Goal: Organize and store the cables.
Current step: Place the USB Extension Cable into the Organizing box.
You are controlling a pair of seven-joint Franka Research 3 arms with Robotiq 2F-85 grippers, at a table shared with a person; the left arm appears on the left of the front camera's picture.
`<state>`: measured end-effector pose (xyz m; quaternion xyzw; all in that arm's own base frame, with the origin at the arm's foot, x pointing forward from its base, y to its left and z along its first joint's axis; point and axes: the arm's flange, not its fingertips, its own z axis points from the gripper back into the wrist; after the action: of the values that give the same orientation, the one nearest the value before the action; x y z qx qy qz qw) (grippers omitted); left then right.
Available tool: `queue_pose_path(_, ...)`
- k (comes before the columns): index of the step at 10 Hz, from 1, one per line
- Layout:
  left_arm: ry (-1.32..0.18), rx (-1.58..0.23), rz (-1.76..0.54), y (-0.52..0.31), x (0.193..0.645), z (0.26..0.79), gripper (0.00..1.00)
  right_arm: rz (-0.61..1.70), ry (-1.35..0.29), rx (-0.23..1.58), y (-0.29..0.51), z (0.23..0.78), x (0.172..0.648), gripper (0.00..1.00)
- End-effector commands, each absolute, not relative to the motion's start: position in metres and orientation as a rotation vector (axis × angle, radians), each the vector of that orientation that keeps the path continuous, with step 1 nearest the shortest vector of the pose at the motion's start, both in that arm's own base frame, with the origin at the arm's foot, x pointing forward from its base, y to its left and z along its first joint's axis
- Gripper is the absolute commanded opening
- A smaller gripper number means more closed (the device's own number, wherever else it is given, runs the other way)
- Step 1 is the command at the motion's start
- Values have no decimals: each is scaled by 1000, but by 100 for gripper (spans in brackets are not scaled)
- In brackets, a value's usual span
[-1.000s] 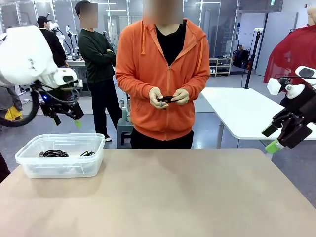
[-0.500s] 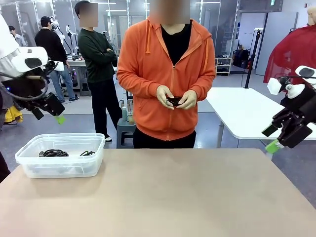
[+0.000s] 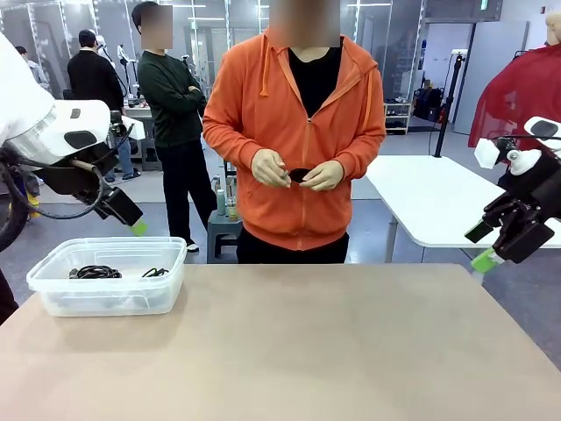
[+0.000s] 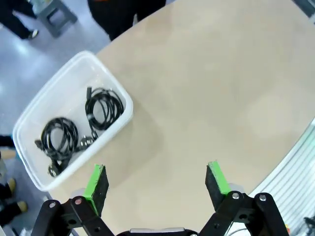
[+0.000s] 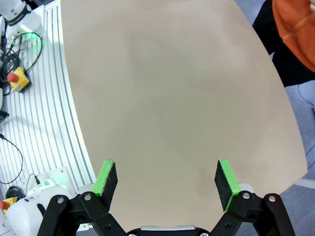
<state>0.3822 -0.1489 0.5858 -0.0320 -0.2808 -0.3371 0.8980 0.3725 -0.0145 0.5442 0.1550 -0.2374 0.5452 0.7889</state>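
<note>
Two coiled cables (image 4: 81, 125) lie in the clear bin (image 3: 105, 300) at the table's left edge, and a third cable (image 3: 300, 174) is in the person's hands (image 3: 267, 167). Open tabletop (image 3: 333, 342) spreads to the right of the bin. Both grippers gape wide; the left gripper (image 3: 131, 221) has risen and hangs high near the bin, while the right gripper (image 3: 482, 246) stays off the right edge.

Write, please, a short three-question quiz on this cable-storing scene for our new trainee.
1. True or false: the left end effector and the right end effector are both open and empty.
2. Where do the coiled cables lie? A) on the bare tabletop B) in the clear bin C) in the right end effector
3. How many of the person's hands grip the small black bundle?

Key: 1 true; 2 B; 3 two.
</note>
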Motion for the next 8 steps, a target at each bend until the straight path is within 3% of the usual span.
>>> queue_pose_path(1, -616, -107, -773, -136, 392, 577, 100, 1167, -517, 332, -13, 545, 375, 100)
queue_pose_path(6, -628, -220, -884, -129, 393, 579, 100, 1167, -517, 332, -13, 545, 375, 100)
queue_pose_path(8, -619, -161, -856, -135, 396, 578, 100, 1167, -517, 332, -13, 545, 375, 100)
